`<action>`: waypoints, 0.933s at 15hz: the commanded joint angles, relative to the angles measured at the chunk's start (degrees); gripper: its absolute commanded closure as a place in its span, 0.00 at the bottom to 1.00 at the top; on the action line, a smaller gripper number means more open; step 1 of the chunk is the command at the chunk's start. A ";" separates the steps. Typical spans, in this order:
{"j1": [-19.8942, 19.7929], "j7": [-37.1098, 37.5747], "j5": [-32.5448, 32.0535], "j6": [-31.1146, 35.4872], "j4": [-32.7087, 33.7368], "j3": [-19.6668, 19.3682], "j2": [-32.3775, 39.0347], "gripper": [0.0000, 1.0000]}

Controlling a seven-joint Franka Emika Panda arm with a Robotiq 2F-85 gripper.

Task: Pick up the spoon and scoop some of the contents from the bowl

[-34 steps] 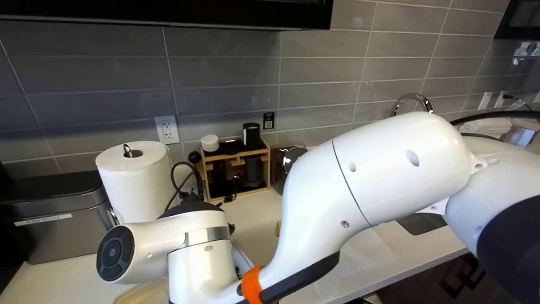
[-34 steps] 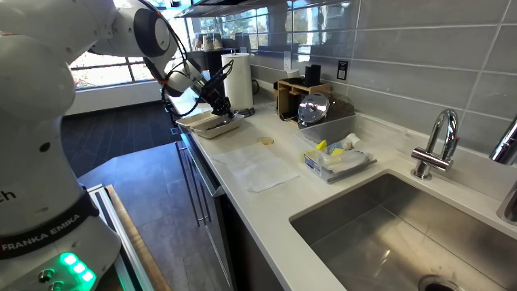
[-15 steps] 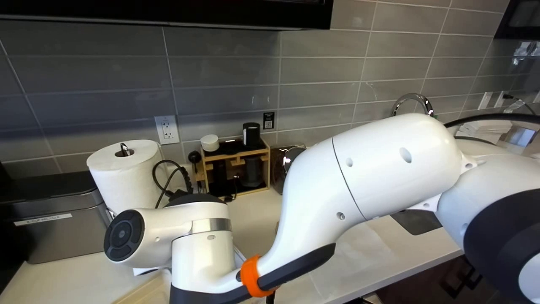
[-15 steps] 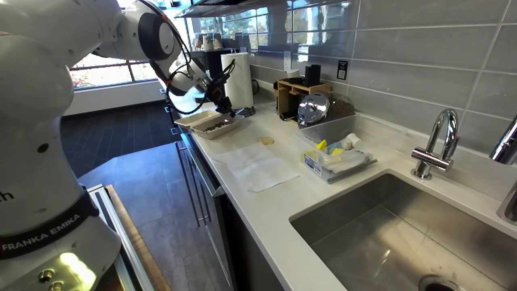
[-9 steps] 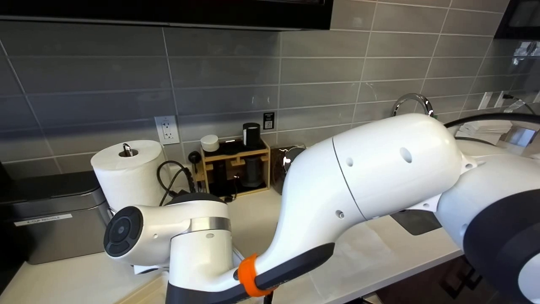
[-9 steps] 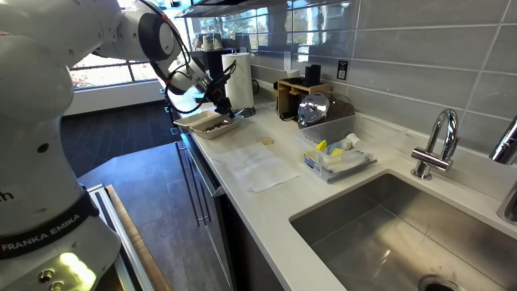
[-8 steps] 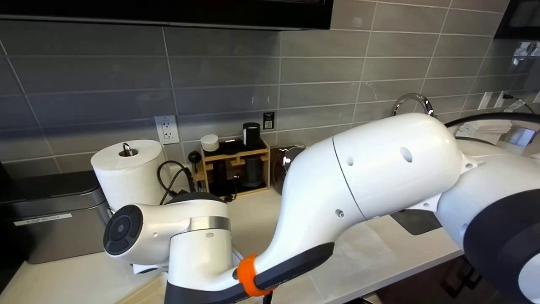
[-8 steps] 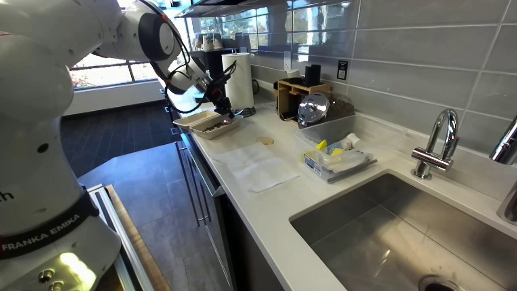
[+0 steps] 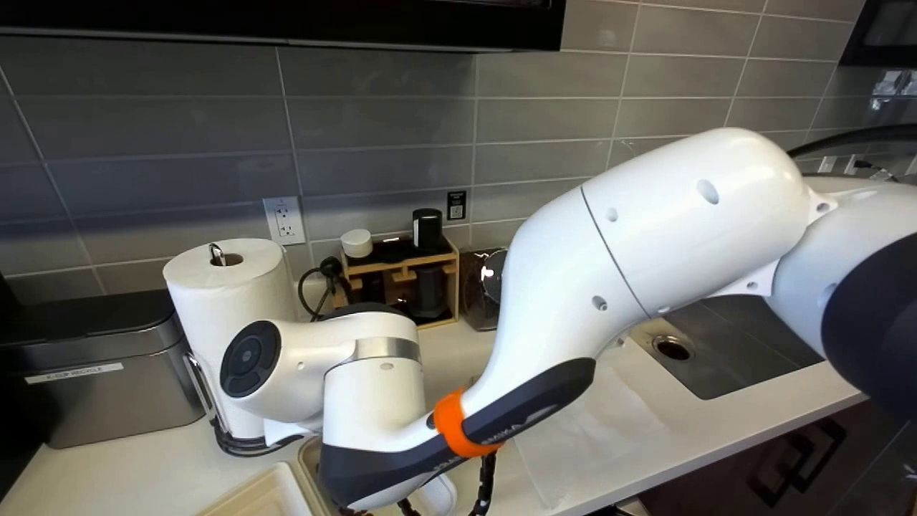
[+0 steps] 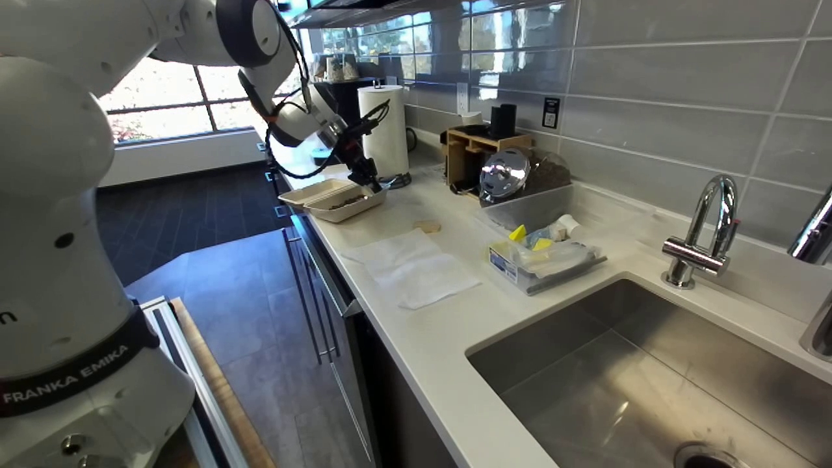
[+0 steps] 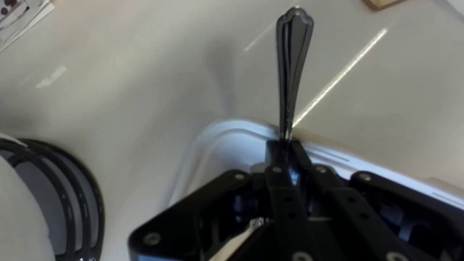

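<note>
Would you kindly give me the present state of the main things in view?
Gripper: closed on the spoon.
Spoon: held by its handle; any load is unclear.
Clamshell container: hinged open.
Dark bits: loose in the container.
Paper towel roll: upright.
K-cup recycle bin: closed.
Curved chrome faucet: not visibly running.

The window glares white; the wrist view is soft.

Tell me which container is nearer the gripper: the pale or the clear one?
The pale bowl with dark bits: the gripper is over its corner; the clear bin stands near the sink.
</note>
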 commanded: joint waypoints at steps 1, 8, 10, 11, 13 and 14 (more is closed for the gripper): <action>-4.03 0.71 0.82 5.19 -13.78 1.82 -8.75 0.98; -13.70 -0.34 9.54 12.12 -25.94 9.21 -16.86 0.98; -16.52 -0.92 14.53 13.75 -27.99 11.23 -18.76 0.98; -17.63 -0.51 17.01 14.93 -28.97 11.73 -19.68 0.98; -19.48 -0.35 22.25 16.41 -30.67 12.45 -21.40 0.98; -19.90 0.59 23.81 16.61 -31.37 12.19 -22.24 0.98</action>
